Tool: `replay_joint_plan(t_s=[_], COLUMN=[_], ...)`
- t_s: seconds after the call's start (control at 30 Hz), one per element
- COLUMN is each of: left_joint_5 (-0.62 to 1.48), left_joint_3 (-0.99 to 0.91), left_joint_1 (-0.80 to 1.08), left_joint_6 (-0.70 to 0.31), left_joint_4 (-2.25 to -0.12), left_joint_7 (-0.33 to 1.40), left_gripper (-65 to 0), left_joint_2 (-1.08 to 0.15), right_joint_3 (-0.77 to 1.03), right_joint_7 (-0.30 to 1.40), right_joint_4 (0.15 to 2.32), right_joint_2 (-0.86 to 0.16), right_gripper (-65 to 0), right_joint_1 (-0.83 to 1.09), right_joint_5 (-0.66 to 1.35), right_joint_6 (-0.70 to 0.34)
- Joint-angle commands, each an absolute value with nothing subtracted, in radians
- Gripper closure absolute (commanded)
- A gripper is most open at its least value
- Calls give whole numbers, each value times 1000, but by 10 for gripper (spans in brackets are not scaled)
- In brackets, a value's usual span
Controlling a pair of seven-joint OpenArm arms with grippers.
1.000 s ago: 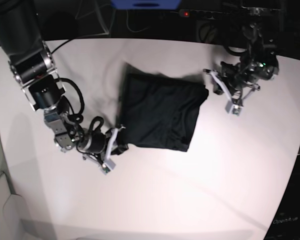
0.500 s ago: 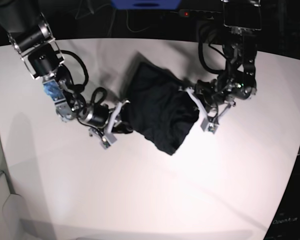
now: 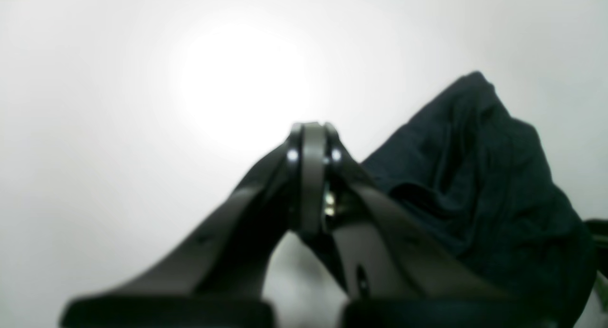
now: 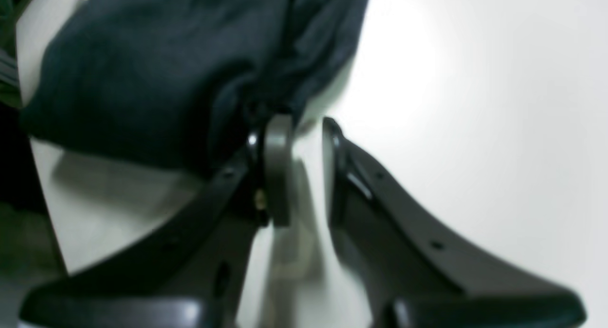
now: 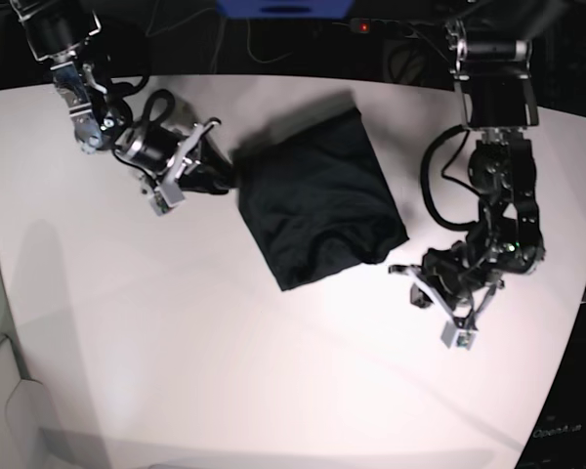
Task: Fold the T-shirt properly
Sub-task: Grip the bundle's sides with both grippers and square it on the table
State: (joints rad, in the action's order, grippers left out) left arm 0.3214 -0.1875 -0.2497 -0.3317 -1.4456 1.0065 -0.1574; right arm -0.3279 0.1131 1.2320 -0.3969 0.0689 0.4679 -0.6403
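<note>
On white worktop (image 5: 273, 371): folded T-shirt (image 5: 317, 200); right gripper (image 5: 215, 168) jaws slightly parted at its edge, possibly snagging fabric; left gripper (image 5: 439, 313) jaws closed, empty.

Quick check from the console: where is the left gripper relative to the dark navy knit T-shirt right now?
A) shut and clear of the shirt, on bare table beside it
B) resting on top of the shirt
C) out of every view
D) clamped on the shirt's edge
A: the left gripper shows its jaws together with nothing between them, and the dark navy knit T-shirt lies apart on the white table.
</note>
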Motion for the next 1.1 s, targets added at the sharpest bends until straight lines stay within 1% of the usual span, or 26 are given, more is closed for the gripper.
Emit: replay_joint_plan(t_s=[0.0, 0.13, 0.23, 0.43, 0.53, 0.63, 0.73, 0.87, 1.07], left_joint_5=[334, 328, 335, 326, 326, 326, 329, 326, 332], left_joint_3=[-206, -260, -266, -260, -260, -260, -243, -206, -171], left_joint_1=[-272, -263, -191, -93, -79, -76, -79, -102, -182], left_joint_6=[-338, -340, -340, -340, -340, -337, -334, -332, -332], left_joint_4=[-1461, -1463, -1468, -1471, -1471, -1465, -1403, -1308, -1148], left_joint_7=[1021, 1115, 1124, 1053, 1035, 995, 941, 872, 777], left_gripper=[0, 0, 0, 0, 0, 0, 0, 0, 0], left_joint_2=[-162, -166, -183, -140, -124, -122, -122, -122, -107], right_joint_3=[-302, -199, -156, -148, -150, -151, -157, -203, -220], right_joint_7=[176, 176, 177, 180, 229, 243, 243, 245, 245], right_joint_4=[1242, 1320, 1379, 1412, 1414, 1414, 1414, 1414, 1442], right_joint_2=[-426, -452, -456, -450, -407, -374, -340, -335, -306], right_gripper=[-131, -131, -131, -131, -131, -131, -131, -131, -131], right_joint_1=[94, 136, 139, 102, 99, 99, 105, 110, 183], right_joint_5=[421, 421, 421, 421, 421, 421, 421, 421, 421], right_joint_6=[-619, -619, -619, -619, -619, -621, -621, -621, -621])
